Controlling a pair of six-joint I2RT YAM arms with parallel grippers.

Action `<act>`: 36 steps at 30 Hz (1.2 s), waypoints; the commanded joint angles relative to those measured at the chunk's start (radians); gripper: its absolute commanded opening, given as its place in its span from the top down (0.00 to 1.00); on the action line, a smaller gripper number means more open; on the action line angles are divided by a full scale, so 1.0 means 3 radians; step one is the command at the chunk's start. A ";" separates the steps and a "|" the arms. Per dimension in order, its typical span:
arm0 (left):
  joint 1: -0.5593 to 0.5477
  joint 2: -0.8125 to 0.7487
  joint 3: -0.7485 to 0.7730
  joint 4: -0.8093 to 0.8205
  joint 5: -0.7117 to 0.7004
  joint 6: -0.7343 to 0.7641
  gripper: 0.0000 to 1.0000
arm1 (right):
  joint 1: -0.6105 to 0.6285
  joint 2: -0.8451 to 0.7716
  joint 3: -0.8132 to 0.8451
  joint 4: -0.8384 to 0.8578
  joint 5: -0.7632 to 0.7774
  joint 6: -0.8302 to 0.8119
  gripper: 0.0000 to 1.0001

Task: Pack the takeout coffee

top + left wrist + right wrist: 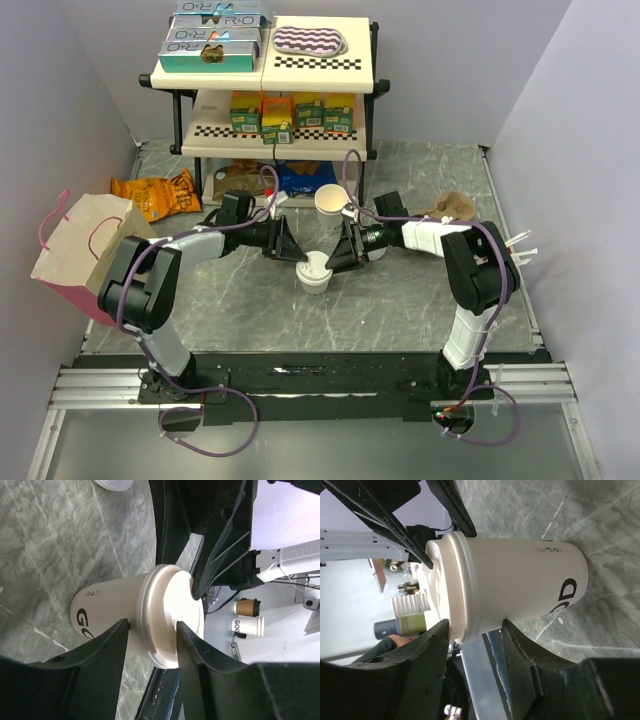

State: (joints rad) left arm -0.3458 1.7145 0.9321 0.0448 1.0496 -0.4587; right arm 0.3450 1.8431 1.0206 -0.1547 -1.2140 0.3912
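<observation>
The takeout coffee, a cream-white paper cup with a round white lid, stands upright on the marble table near the middle. My left gripper reaches it from the left. In the left wrist view one of that gripper's fingers touches the cup wall under the lid rim and the other rests on the lid top. My right gripper reaches from the right. In the right wrist view the gripper has one finger at the lid edge and one against the cup wall.
A stack of lidless cream cups stands just behind. A pink-handled paper bag lies at the left, with an orange snack bag beyond it. A shelf rack with boxes stands at the back. A brown crumpled bag lies at the right.
</observation>
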 commanded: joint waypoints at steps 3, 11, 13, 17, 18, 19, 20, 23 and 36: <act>0.0074 0.0252 -0.0065 0.0086 -0.0292 -0.0143 0.54 | 0.0036 0.0212 -0.0063 0.0117 0.0411 0.0005 0.49; 0.0202 0.0395 -0.0320 0.0305 -0.0370 -0.0362 0.56 | 0.0046 0.0161 0.0013 -0.0144 0.0708 -0.0102 0.46; 0.0191 0.0395 -0.0371 0.0392 -0.0349 -0.0419 0.56 | 0.0062 0.0161 0.0044 -0.0185 0.0754 -0.0133 0.45; 0.0186 0.0151 -0.0469 0.0678 -0.0237 -0.0460 0.53 | 0.0067 0.0033 0.0090 -0.0170 0.0682 -0.0179 0.42; 0.0186 0.0094 -0.0459 0.0709 -0.0196 -0.0460 0.50 | 0.0067 -0.0002 0.0105 -0.0109 0.0657 -0.0169 0.41; 0.0186 0.0043 -0.0443 0.0725 -0.0140 -0.0450 0.48 | 0.0067 -0.0073 0.0111 -0.0088 0.0581 -0.0169 0.39; 0.0186 -0.0059 -0.0403 0.0740 -0.0119 -0.0419 0.47 | 0.0067 -0.0100 0.0121 -0.0083 0.0565 -0.0169 0.39; 0.0186 -0.0202 -0.0305 0.0710 -0.0073 -0.0348 0.39 | 0.0067 -0.0197 0.0126 -0.0077 0.0498 -0.0189 0.35; 0.0186 -0.0530 -0.0284 0.0184 -0.0109 -0.0036 0.32 | 0.0062 -0.0202 0.0443 -0.0231 0.0283 -0.0389 0.26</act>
State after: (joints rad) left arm -0.2913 1.6238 0.8463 0.1406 1.0210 -0.5259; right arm 0.3603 1.8145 1.0794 -0.2100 -1.1122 0.3183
